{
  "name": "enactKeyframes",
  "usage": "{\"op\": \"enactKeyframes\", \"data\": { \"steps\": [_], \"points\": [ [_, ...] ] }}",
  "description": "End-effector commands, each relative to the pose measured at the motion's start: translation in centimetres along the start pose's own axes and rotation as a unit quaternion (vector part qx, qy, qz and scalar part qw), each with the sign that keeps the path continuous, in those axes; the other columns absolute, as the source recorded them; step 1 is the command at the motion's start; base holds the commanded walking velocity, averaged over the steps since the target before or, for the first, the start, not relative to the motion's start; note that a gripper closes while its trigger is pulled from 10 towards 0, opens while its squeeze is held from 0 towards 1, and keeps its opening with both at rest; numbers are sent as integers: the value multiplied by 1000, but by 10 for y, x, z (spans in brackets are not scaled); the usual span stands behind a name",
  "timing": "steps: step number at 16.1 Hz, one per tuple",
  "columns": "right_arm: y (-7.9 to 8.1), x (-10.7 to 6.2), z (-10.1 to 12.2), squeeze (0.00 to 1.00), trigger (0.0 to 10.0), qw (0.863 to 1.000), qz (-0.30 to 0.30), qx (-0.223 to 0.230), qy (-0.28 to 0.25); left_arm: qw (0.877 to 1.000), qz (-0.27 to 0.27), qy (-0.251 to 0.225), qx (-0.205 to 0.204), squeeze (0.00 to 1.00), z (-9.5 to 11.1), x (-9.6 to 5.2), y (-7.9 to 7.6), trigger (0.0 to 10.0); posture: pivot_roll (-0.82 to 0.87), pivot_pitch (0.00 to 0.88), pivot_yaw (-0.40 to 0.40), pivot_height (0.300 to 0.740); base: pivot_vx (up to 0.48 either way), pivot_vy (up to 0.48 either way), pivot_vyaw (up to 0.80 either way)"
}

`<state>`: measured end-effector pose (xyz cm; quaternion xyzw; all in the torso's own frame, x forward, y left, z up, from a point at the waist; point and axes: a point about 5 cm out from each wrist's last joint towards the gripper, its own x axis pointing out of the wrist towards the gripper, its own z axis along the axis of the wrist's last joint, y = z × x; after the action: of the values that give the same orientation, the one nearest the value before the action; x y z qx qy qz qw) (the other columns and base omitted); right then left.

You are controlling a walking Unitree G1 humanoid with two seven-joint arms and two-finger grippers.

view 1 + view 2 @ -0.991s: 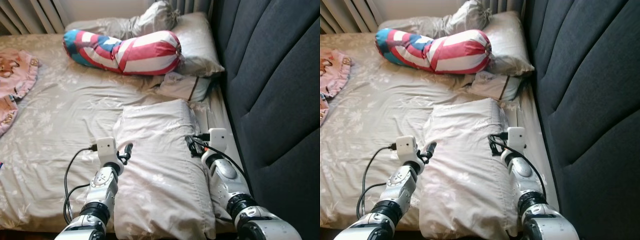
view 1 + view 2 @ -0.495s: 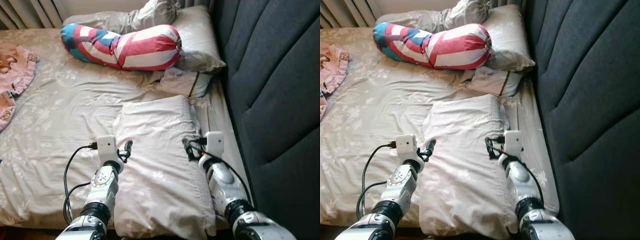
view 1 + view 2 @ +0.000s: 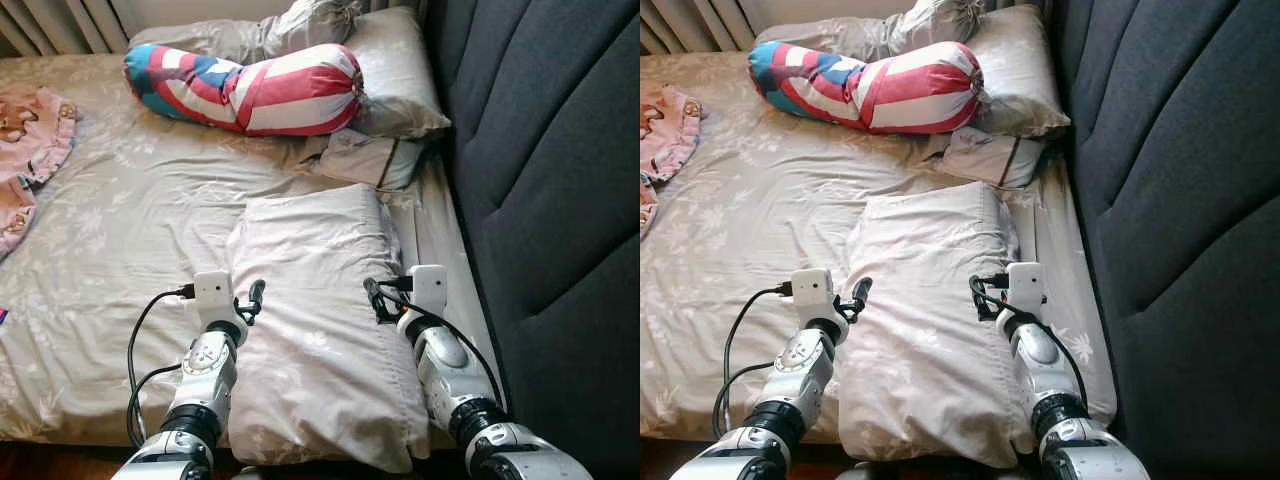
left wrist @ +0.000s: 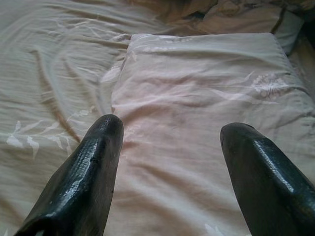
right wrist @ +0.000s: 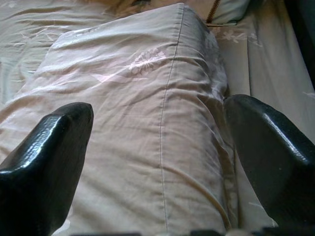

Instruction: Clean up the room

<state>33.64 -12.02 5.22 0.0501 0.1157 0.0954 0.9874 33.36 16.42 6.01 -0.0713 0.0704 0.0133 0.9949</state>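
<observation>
A pale floral pillow (image 3: pixel 315 300) lies flat on the bed, close to the near edge. My left gripper (image 3: pixel 255 295) hovers above the pillow's left edge, and my right gripper (image 3: pixel 375 298) above its right edge. In the left wrist view the two black fingers (image 4: pixel 88 167) stand wide apart over the pillow (image 4: pixel 197 98), so that gripper (image 4: pixel 170 132) is open. The right wrist view shows the same: the right gripper (image 5: pixel 157 113) is open and its fingers (image 5: pixel 49 147) straddle the pillow's seam (image 5: pixel 167 108). Neither holds anything.
A red, white and blue striped bolster (image 3: pixel 250 85) lies at the back on grey pillows (image 3: pixel 395 70), with a small cushion (image 3: pixel 370 160) in front. A pink blanket (image 3: pixel 30 140) is at far left. The dark padded headboard (image 3: pixel 540 150) runs along the right.
The whole picture has shifted a little, so the camera moved. My right gripper has drawn back slightly along the pillow's right edge. The left gripper stays where it was.
</observation>
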Motion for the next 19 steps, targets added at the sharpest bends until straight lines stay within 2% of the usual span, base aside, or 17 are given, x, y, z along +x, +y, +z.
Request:
{"op": "enactKeyframes", "data": {
  "steps": [1,6,11,14,19],
  "points": [
    [2,-1,-2,0,10000,1000,2,5,2,1000,5,6,3,0,-5,-3,2,10000,-49,191,11,686,0,0,0],
    [4,2,0,0,10000,1000,14,1,9,1000,-5,19,-3,0,-6,-1,0,10000,-50,200,9,686,0,0,0],
    [9,9,7,0,10000,999,22,-29,34,1000,-10,24,-14,0,-1,4,-2,10000,-43,227,5,681,0,0,0],
    [12,9,9,0,10000,999,25,-16,20,1000,-8,23,-17,0,-3,2,-2,10000,-42,232,3,666,0,0,0],
    [17,6,0,0,10000,999,29,-12,32,999,-7,28,-17,0,-5,1,-2,10000,-43,237,4,666,0,0,0]
  ]
}}
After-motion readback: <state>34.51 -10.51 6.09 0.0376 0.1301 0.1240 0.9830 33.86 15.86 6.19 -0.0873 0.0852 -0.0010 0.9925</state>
